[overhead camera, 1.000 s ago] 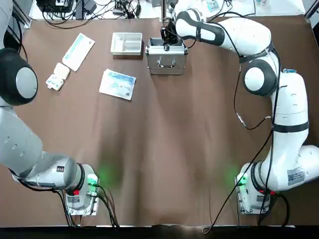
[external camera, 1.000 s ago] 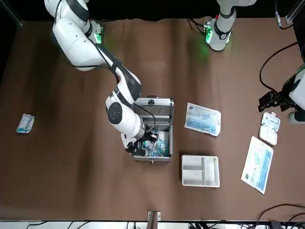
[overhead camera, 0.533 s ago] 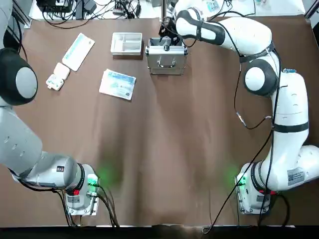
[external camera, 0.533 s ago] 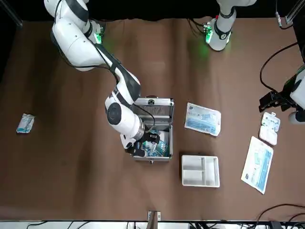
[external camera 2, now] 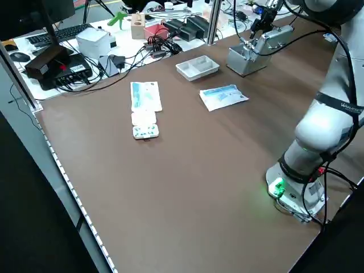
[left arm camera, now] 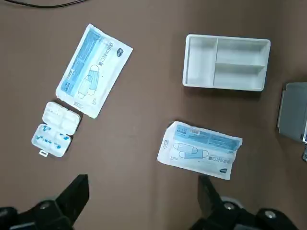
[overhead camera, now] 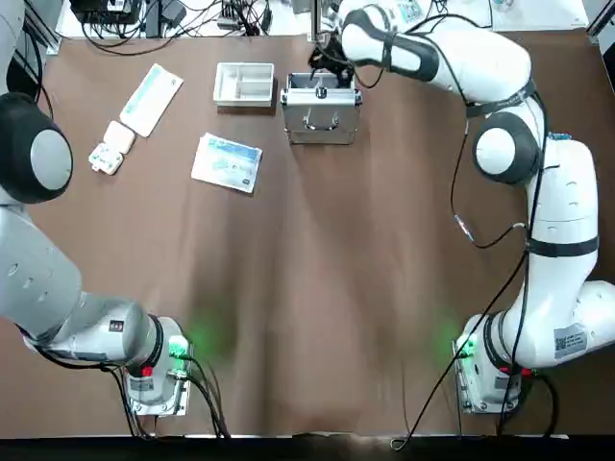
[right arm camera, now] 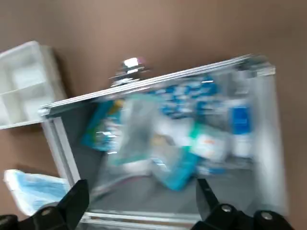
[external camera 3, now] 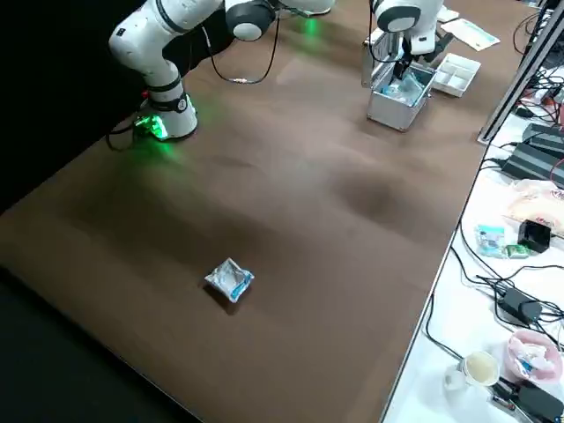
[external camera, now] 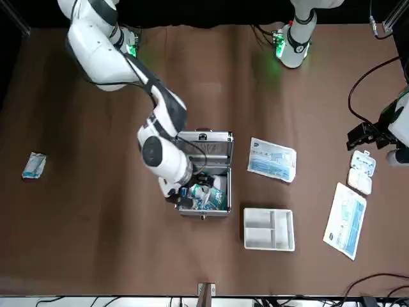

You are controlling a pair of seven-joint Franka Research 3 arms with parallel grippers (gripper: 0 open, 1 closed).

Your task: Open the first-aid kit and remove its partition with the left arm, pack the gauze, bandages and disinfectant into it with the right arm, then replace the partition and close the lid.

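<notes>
The first-aid kit stands open at the far middle of the table, its lid upright on the side nearer the arms' bases. Blue and white packets lie blurred inside it; the disinfectant cannot be made out among them. My right gripper hovers open just above the kit, nothing between its fingers. The partition rests on the table beside the kit. My left gripper hangs open and empty high over the table's far left. A crumpled blue-white packet lies far off on the robot's right.
A flat blue-white pack, a longer printed pack and a small white blister block lie left of the kit. Cables and equipment crowd the bench beyond the table's far edge.
My right gripper has opened just above the kit, leaving the packets inside. The left arm has not moved.
</notes>
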